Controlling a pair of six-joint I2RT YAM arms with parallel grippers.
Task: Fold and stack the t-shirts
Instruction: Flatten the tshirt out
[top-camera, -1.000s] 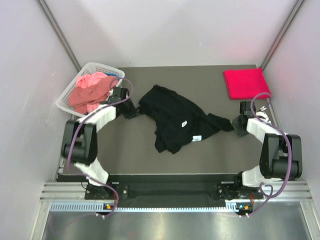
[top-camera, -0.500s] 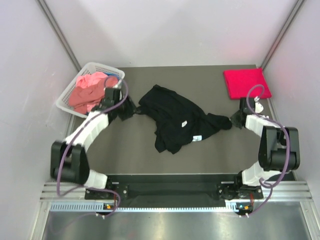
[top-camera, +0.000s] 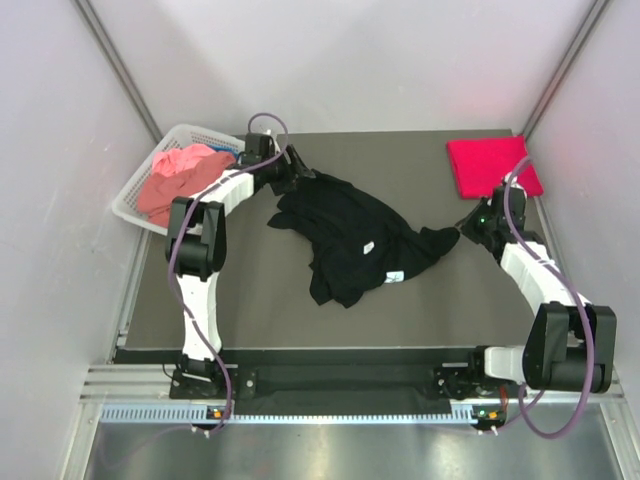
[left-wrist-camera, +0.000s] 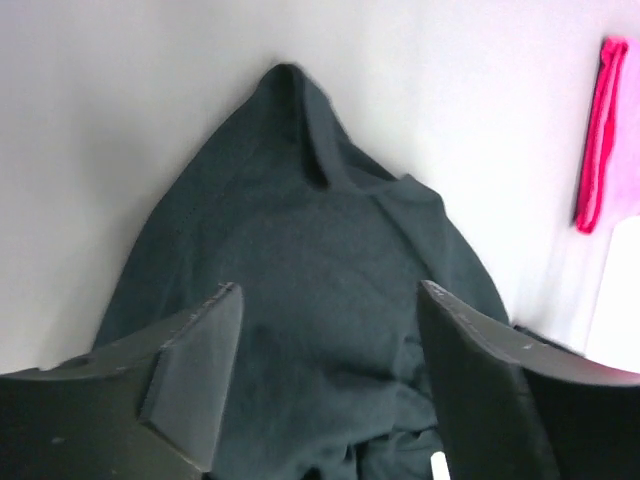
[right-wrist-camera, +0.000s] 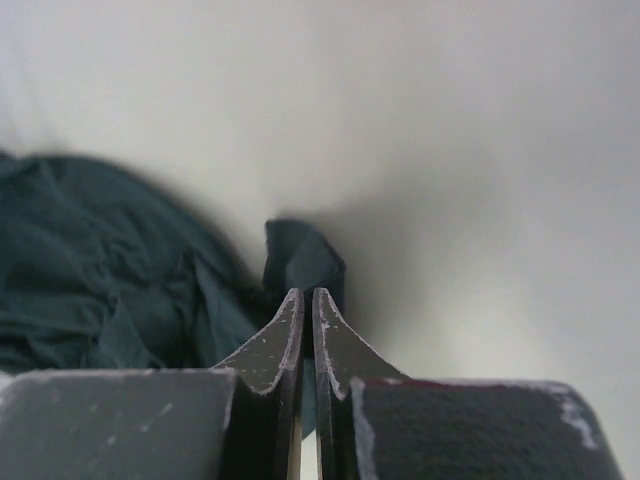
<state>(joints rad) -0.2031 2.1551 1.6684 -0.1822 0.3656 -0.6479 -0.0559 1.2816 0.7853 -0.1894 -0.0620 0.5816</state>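
A crumpled black t-shirt (top-camera: 350, 235) lies mid-table. My left gripper (top-camera: 297, 180) hovers over its back left corner, open, and the left wrist view shows dark cloth (left-wrist-camera: 320, 270) spread below the parted fingers (left-wrist-camera: 195, 365) with nothing pinched. My right gripper (top-camera: 466, 227) is at the shirt's right sleeve tip, shut on it. In the right wrist view a dark fold (right-wrist-camera: 303, 258) sticks out just past the closed gripper (right-wrist-camera: 307, 296). A folded red t-shirt (top-camera: 490, 166) lies at the back right, also seen as a red t-shirt edge (left-wrist-camera: 600, 130). A salmon t-shirt (top-camera: 180, 178) fills the basket.
The white lattice basket (top-camera: 131, 203) stands at the back left corner of the table. Grey walls close in on the left, right and back. The dark table top (top-camera: 240, 300) shows in front of the black shirt.
My left gripper has opened and swung from beside the basket to the shirt's back left corner. My right gripper has shut on the sleeve tip and shifted slightly backward.
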